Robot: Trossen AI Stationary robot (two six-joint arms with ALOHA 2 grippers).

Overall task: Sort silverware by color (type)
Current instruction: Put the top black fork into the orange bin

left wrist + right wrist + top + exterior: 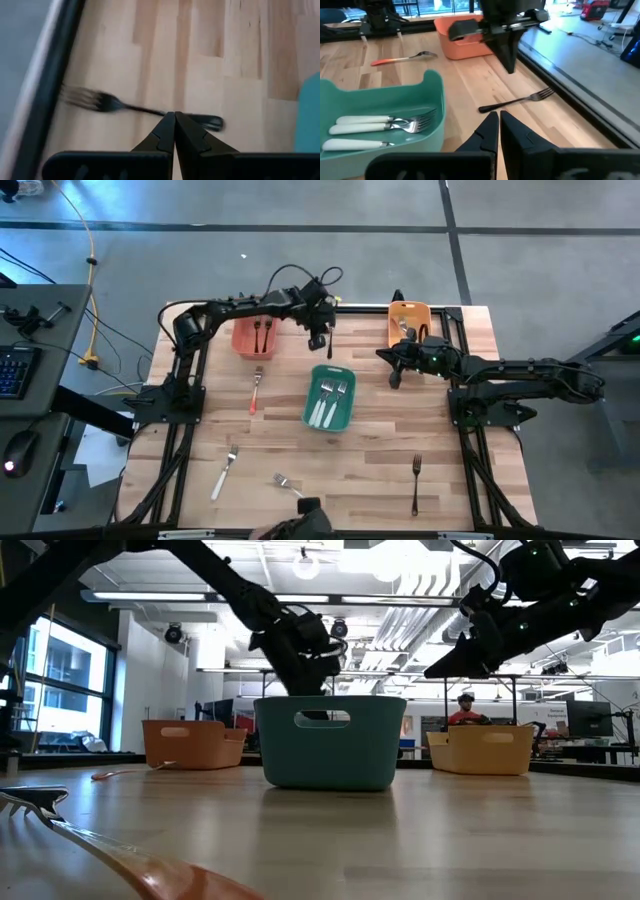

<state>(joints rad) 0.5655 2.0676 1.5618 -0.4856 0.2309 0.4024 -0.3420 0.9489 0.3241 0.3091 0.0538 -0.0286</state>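
A dark-handled fork (516,103) lies flat on the wood by the table's far edge, between the salmon bin (241,340) and the orange bin (409,311). My left gripper (508,68) hangs shut a little above that fork (125,106), clear of it. White-handled forks (375,125) lie in the teal bin (329,369). Two dark forks (262,334) lie in the salmon bin. My right gripper (394,381) is shut and holds nothing, in the air right of the teal bin.
Loose on the table lie an orange-red fork (256,390), a white-handled fork (224,473), another fork (287,480) near the front edge and a dark fork (416,483) at the front right. A black rail (47,85) runs along the far edge.
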